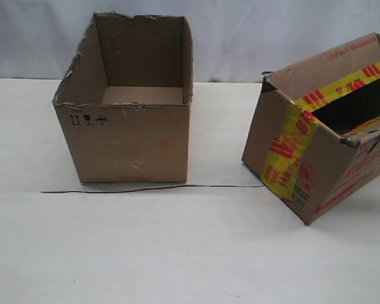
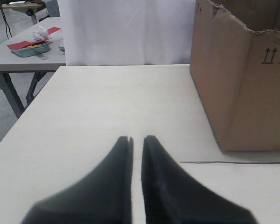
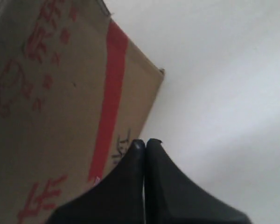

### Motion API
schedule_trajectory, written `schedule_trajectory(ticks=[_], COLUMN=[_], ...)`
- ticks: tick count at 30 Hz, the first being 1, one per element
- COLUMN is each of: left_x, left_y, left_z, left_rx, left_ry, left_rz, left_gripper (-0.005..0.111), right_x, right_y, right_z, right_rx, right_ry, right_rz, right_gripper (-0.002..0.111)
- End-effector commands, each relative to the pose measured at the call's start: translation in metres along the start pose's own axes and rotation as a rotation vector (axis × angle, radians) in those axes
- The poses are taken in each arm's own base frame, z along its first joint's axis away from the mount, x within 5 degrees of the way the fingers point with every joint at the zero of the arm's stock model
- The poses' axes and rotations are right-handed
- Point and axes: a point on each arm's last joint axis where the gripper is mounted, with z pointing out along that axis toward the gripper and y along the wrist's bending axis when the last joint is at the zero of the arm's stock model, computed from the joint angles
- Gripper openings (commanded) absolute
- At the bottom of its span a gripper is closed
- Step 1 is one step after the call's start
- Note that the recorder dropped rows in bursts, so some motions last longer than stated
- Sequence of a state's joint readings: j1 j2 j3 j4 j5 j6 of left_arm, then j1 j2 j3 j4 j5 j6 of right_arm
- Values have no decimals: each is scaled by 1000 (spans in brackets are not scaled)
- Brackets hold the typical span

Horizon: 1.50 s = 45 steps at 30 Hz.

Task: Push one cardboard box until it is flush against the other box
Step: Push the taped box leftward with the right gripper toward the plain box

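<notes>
The plain brown other box (image 1: 133, 142) stands open-topped on the white table's back left, ragged rim up, black symbols on its front. The cardboard box (image 1: 316, 158), with yellow red-striped tape, sits to the right, turned askew, with a gap of table between the two. Neither gripper shows in the exterior view. In the left wrist view my left gripper (image 2: 137, 139) is shut with only a thin slit and holds nothing; it hovers over bare table beside the other box (image 2: 242, 93). My right gripper (image 3: 145, 141) is shut, its tips close against the cardboard box's red-printed side (image 3: 51, 93).
A thin black line (image 1: 152, 188) runs across the table in front of the plain box. A white curtain (image 1: 253, 38) hangs behind. The table's edge (image 2: 18, 126) drops off beside my left gripper; beyond it stands another table with a teal tray (image 2: 30, 48).
</notes>
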<state>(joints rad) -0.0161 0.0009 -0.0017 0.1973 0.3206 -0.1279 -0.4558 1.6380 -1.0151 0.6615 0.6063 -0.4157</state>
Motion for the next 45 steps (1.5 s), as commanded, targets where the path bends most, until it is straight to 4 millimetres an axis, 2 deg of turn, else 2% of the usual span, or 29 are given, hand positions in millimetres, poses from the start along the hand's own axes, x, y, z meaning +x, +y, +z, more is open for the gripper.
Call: schedule_trajectory(ticks=[1, 5, 8, 15, 18, 25, 35, 41, 45], left_x=[-1, -1, -1, -1, -1, -1, -1, -1, -1], left_y=[-1, -1, -1, -1, -1, -1, -1, -1, -1], left_z=[0, 0, 0, 0, 0, 0, 0, 0, 0], left_rx=[12, 12, 12, 12, 12, 12, 12, 12, 12], left_ry=[-11, -11, -11, -11, -11, -11, -11, -11, -11], left_rz=[-9, -9, -9, -9, -9, -9, -9, -9, -9], left_gripper=[0, 0, 0, 0, 0, 0, 0, 0, 0], right_x=[-13, -20, -29, -47, -48, -45, -13, 7, 17], right_y=[-4, -5, -2, 4, 17, 71, 148, 180, 195], right_z=[26, 54, 67, 86, 98, 126, 159, 174, 175], right_rx=[-171, -278, -363, -456, -475, -550, -576, -528, -533], right_ry=[-61, -32, -3, 15, 31, 93, 158, 129, 125], right_rz=[53, 107, 120, 123, 93, 1, -80, -102, -104], right_gripper=[0, 0, 0, 0, 0, 0, 0, 0, 0])
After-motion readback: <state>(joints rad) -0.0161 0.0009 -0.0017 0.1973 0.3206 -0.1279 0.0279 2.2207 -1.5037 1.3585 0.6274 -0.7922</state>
